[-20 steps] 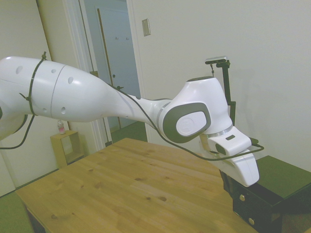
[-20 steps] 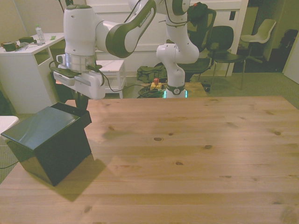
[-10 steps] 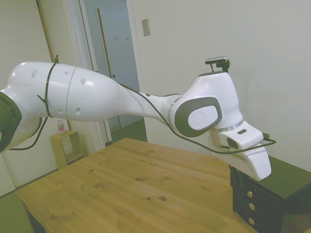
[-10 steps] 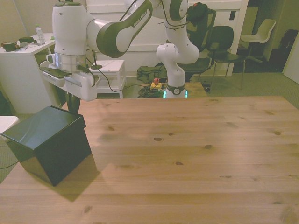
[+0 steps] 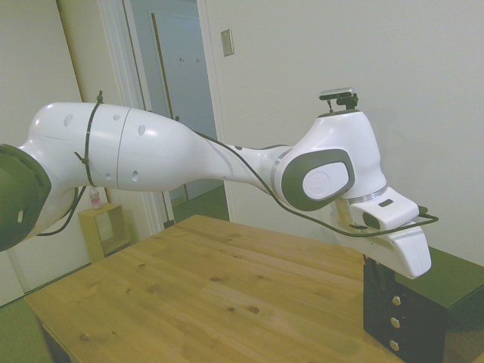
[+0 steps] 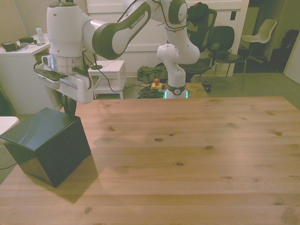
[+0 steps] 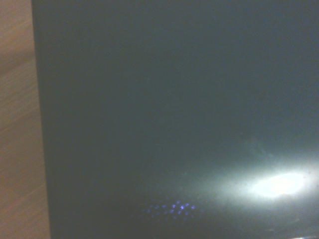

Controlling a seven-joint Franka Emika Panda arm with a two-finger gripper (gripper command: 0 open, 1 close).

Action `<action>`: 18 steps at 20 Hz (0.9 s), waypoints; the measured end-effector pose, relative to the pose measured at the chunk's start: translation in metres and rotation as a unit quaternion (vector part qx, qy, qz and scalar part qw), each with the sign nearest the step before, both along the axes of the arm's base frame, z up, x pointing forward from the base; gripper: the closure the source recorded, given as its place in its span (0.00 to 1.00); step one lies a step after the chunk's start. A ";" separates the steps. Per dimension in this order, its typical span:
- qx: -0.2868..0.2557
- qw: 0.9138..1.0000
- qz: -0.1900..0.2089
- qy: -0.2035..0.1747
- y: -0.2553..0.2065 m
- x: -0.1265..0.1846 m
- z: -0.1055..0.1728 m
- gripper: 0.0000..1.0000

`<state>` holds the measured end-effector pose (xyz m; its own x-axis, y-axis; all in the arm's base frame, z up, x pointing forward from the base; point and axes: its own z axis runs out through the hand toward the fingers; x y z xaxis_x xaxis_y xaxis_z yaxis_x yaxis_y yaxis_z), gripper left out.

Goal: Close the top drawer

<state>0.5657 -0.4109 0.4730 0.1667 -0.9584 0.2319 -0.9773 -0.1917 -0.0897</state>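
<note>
The small black cabinet (image 5: 446, 291) stands at the table's end, at the front view's left (image 6: 47, 140). Its three drawer fronts face the arm, each with a brass knob. The top drawer (image 5: 382, 290) sits flush with the two below it, its knob (image 5: 396, 300) in line with theirs. My gripper (image 5: 370, 266) hangs at the cabinet's upper front edge, right at the top drawer's face. In the front view the gripper (image 6: 69, 108) drops behind the cabinet's far side, which hides the drawer fronts. The wrist view shows the cabinet's glossy dark top (image 7: 174, 109) beside a strip of table (image 7: 17, 124).
The wooden table (image 6: 187, 150) stretches wide toward the front view's right. Beyond its far edge stand a white side table (image 6: 108, 70), a white desk (image 6: 23, 61) and chairs (image 6: 220, 42). The cabinet sits close to the table's corner.
The arm has moved toward the cabinet, to the side view's right. The top drawer, sticking out a second ago, has slid in and is now flush with the lower drawers.
</note>
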 end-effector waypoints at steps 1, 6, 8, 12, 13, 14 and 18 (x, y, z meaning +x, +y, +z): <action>0.000 1.000 0.000 0.000 0.000 0.001 0.000 1.00; -0.002 1.000 0.002 0.000 0.000 0.005 0.002 1.00; -0.003 1.000 0.003 0.001 0.001 0.006 0.002 1.00; -0.006 1.000 0.016 0.002 0.014 0.010 -0.002 1.00; -0.007 1.000 0.022 0.000 0.021 0.012 -0.004 1.00; -0.005 1.000 0.030 -0.002 0.032 0.014 -0.005 1.00; 0.005 0.998 0.057 -0.010 0.078 0.004 -0.001 1.00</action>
<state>0.5700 -0.3329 0.4716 0.2709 -0.9355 0.2268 -0.9471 -0.3011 -0.1111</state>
